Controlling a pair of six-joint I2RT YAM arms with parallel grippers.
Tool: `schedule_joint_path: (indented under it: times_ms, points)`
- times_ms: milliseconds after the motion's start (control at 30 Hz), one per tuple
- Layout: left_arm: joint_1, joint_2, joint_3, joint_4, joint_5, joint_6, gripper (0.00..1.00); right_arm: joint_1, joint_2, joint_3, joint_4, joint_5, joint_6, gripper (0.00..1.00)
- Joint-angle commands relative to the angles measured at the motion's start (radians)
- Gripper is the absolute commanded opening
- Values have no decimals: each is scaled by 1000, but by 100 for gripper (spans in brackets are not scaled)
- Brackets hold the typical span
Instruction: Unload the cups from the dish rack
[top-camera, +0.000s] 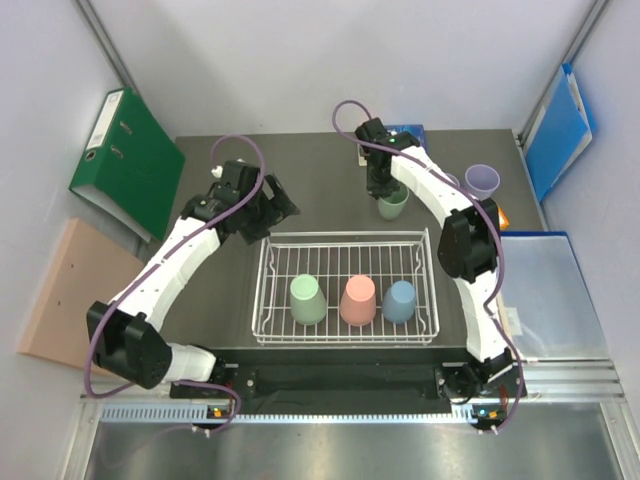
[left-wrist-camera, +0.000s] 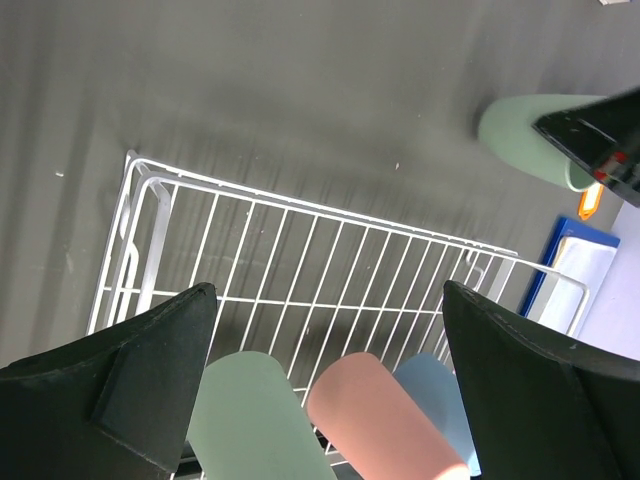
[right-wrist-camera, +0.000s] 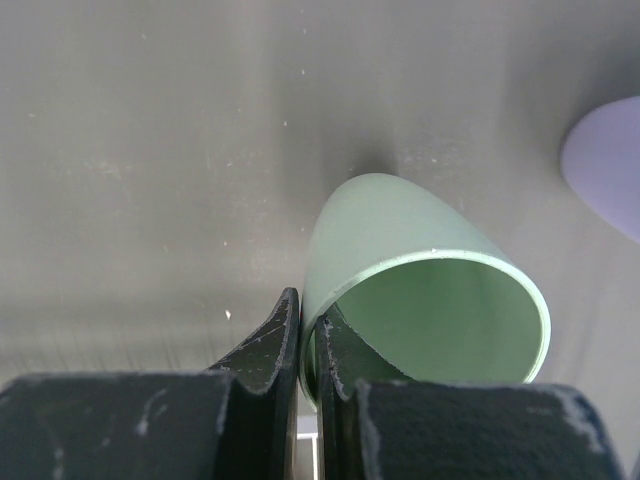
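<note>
We begin with the dark grey worktop (top-camera: 310, 170). The white wire dish rack (top-camera: 330, 262) lies in the middle of it, toward the near edge. The left pincer (top-camera: 275, 205) hovers over the far left corner of the rack, its jaws wide and with nothing between them. The right pincer (top-camera: 385, 190) is closed on the rim of a light green plastic tumbler (top-camera: 393, 205), mouth up, just beyond the far right corner of the rack. We cannot tell if it touches the worktop. Two lavender plastic tumblers stand further right.

In the rack three tumblers are upside down in a row: one light green (top-camera: 307, 299), one salmon pink (top-camera: 358, 300), one light blue (top-camera: 400, 301).

We count six cups: three outside and three to unload. We judge the task nearly half done.
</note>
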Motion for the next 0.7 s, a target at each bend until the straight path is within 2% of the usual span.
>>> schedule_joint_path:
  times_ms: [0, 667]
  points:
    - [-2, 10, 0, 12, 6, 17, 99, -2, 19, 51, 24, -15, -1, 0]
    - [0, 33, -9, 10, 10, 31, 99, -8, 108, 138, 39, -77, 8, 0]
